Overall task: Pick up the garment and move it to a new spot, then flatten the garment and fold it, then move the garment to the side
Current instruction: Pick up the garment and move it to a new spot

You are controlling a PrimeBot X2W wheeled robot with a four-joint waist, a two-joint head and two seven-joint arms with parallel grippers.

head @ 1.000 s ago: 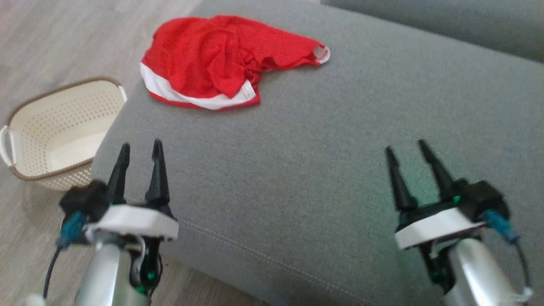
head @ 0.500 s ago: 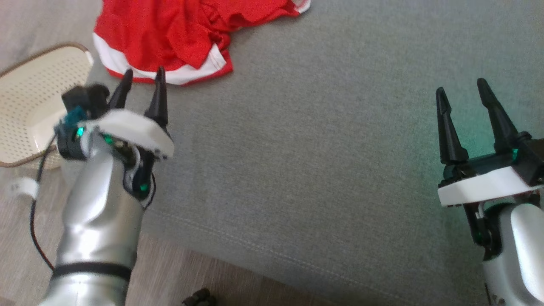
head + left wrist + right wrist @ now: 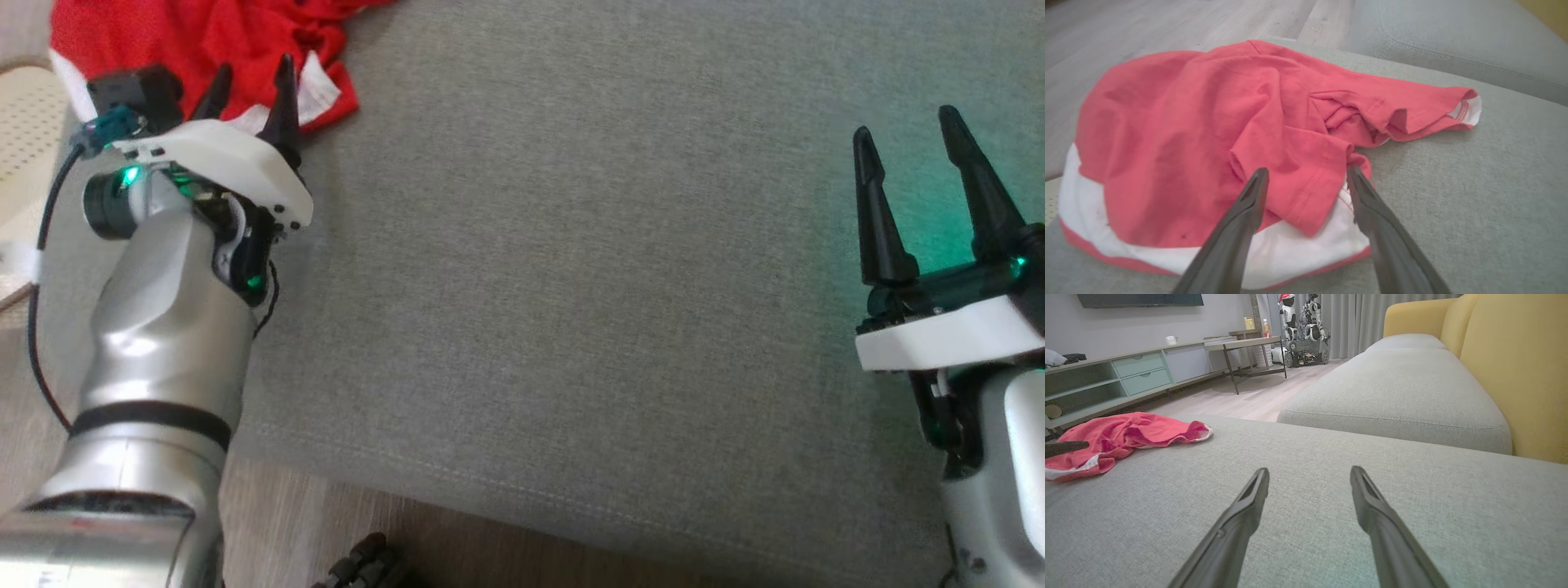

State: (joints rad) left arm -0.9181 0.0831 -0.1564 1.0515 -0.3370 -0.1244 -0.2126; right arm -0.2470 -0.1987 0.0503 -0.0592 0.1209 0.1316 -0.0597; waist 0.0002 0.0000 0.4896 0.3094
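Fingers of the left gripper stand apart and hold nothing, their tips over the near, white-banded hem of the red garment. In the left wrist view the gripper straddles a folded flap at that hem; contact with the cloth cannot be judged.

The garment lies crumpled at the 11 o'clock corner of the grey sofa cushion. In the left wrist view its long axis runs from 8 to 2 o'clock, the narrow white-trimmed end pointing to 2. The head view crops its far part.

The cushion's left edge passes just beside it, with a cream basket beyond at 10 o'clock. Broad grey cushion opens toward 3 o'clock, where the right gripper hovers, spread and empty.

The right wrist view adds a yellow sofa back at 2 o'clock.
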